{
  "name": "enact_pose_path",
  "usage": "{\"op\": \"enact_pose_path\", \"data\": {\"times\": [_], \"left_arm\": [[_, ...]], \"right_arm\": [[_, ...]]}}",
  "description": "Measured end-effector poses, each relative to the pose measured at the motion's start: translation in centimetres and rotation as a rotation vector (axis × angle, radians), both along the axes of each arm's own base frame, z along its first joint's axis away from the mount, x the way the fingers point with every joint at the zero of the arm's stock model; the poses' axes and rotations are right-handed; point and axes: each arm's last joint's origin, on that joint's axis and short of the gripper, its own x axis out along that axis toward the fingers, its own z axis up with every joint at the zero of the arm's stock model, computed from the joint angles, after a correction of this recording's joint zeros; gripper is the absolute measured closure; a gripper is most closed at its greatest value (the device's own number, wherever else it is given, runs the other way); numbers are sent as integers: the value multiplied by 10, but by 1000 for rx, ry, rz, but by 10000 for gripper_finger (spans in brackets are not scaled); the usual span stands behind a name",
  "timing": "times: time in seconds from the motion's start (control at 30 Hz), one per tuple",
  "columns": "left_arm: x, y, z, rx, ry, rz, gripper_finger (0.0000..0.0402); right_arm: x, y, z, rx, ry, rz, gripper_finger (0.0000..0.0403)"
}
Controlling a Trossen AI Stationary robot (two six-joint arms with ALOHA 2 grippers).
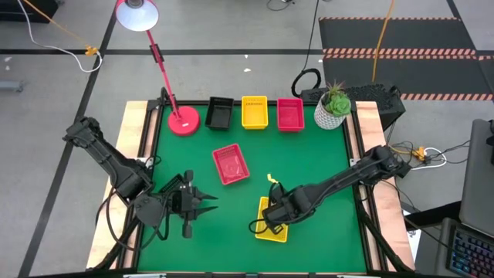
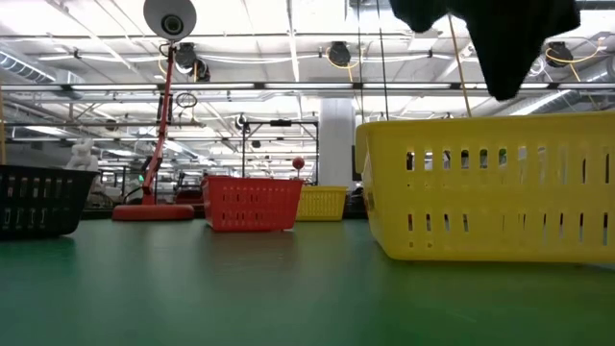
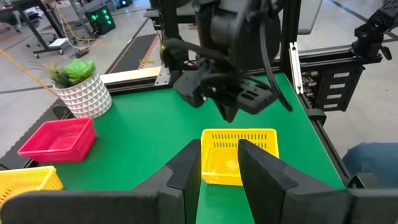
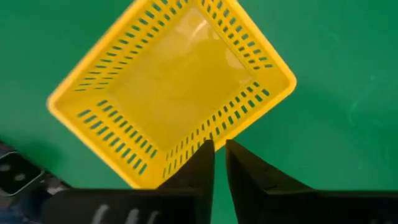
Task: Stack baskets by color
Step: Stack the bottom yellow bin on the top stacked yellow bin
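Right pincer [image 4: 219, 163]: over the near rim of a lone yellow basket [image 1: 272, 220] at the front of the green desk [image 1: 309, 162], fingers still above the rim wall with a slim gap between them; they do not pinch it.

Left pincer [image 1: 207, 199]: front left of the desk, fingers part-way open, holding nothing, pointing across at the yellow basket.

Item, mid-desk: one red-pink basket [image 1: 230, 164], alone, set askew, well apart from the rest.

Item, far edge, in a row between the red lamp base [image 1: 184, 121] and the white plant pot [image 1: 332, 113]: black basket spot [image 1: 219, 113], yellow basket spot [image 1: 254, 111], red-pink basket spot [image 1: 290, 114]. How many are nested at each spot cannot be told from above.

Status, as judged: colour sorting is laid out at the back; two strays are left, the yellow one first for the yellow spot, then the red-pink one for its own.
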Motion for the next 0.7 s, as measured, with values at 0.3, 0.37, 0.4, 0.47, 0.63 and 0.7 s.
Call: {"op": "enact_pose_path", "data": {"times": [0.3,0.37,0.4,0.47,0.63,0.7], "left_arm": [[0,0,0,0,0,0,293],[0,0,0,0,0,0,293],[0,0,0,0,0,1,293],[0,0,0,0,0,0,293],[0,0,0,-1,0,1,293],[0,0,0,-1,0,1,293]], "right_arm": [[-7,-5,-22,-85,63,-113,273],[-10,-6,-29,-96,83,-128,260],[-11,-7,-32,-95,84,-130,255],[-10,-6,-38,-86,72,-135,249],[-8,-5,-47,-64,33,-145,247],[-8,-6,-50,-62,31,-156,251]]}}
